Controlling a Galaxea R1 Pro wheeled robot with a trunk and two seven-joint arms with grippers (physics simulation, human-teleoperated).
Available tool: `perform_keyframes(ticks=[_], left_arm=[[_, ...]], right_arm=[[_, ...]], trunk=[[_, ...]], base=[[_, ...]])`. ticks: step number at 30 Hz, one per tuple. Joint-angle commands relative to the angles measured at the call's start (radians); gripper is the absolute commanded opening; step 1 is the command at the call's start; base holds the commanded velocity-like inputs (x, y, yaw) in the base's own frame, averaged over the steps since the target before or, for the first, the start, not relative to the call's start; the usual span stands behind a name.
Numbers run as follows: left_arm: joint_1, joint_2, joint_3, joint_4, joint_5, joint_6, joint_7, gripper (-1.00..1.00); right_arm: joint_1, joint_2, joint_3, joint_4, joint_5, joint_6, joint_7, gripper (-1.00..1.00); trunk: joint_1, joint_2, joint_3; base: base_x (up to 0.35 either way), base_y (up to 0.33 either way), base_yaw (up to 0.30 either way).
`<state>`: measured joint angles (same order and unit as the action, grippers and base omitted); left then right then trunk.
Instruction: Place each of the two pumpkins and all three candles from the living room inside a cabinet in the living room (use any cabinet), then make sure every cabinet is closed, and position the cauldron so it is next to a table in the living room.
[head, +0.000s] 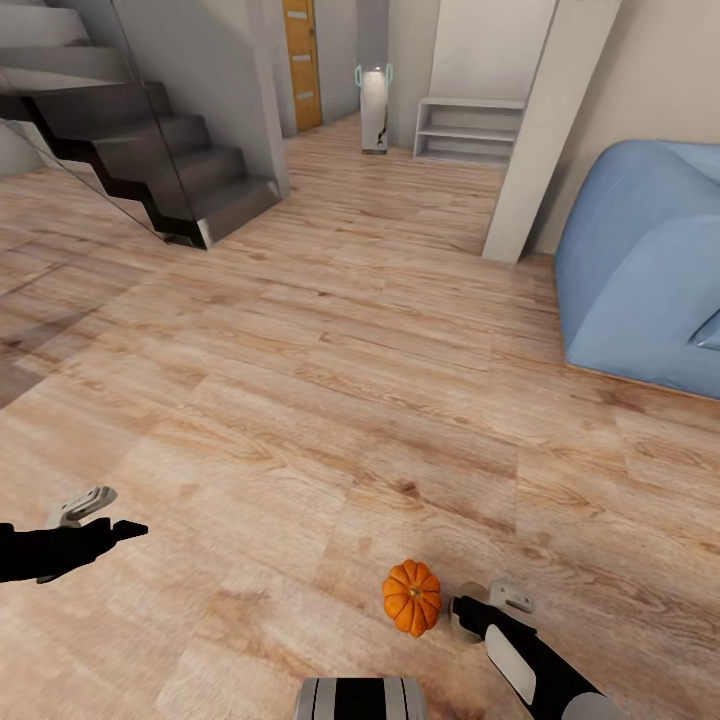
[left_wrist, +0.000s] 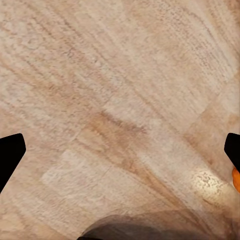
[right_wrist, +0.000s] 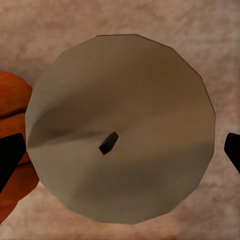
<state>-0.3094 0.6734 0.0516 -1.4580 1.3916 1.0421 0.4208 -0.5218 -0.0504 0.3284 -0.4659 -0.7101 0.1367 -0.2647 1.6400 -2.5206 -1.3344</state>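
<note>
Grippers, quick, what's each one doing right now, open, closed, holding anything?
Left gripper: open, empty, above bare floor.
Right gripper: open, fingers either side of a candle beside the pumpkin, not closed on it.

Warm wood tones, one bright orange spot

The ribbed round pumpkin (head: 411, 597) is bright orange; the flat-topped stubby candle (right_wrist: 120, 129) beside it is cream-grey with a dark wick. The plank floor (head: 330, 400) shows tan grain with brown knots. A soft rounded seat (head: 640, 280) is pale blue, the staircase steps (head: 170, 150) dark charcoal, the far door (head: 301, 62) amber-orange.
</note>
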Motion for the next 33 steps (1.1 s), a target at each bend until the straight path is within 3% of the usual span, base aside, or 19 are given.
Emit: perform_keyframes(ticks=[1,4,5,33], left_arm=[[0.0,0.0,0.001,-0.001,0.01,0.003,0.01,1.0],[0.0,0.0,0.001,-0.001,0.01,0.003,0.01,1.0],[0.0,0.001,0.001,-0.001,0.01,0.003,0.01,1.0],[0.0,0.0,0.001,-0.001,0.01,0.003,0.01,1.0]], right_arm=[[0.0,-0.002,0.007,0.026,-0.006,0.004,-0.009,1.0],[0.0,-0.002,0.007,0.026,-0.006,0.004,-0.008,1.0],[0.0,-0.002,0.007,0.026,-0.006,0.004,-0.008,-1.0],[0.0,-0.003,0.009,0.026,-0.006,0.004,-0.008,-1.0]], trunk=[[0.0,0.0,-0.001],[0.0,0.0,-0.001],[0.0,0.0,-0.001],[-0.001,0.001,0.011]], base=[[0.0,0.0,0.0],[0.0,0.0,0.0],[0.0,0.0,0.0],[0.0,0.0,0.0]])
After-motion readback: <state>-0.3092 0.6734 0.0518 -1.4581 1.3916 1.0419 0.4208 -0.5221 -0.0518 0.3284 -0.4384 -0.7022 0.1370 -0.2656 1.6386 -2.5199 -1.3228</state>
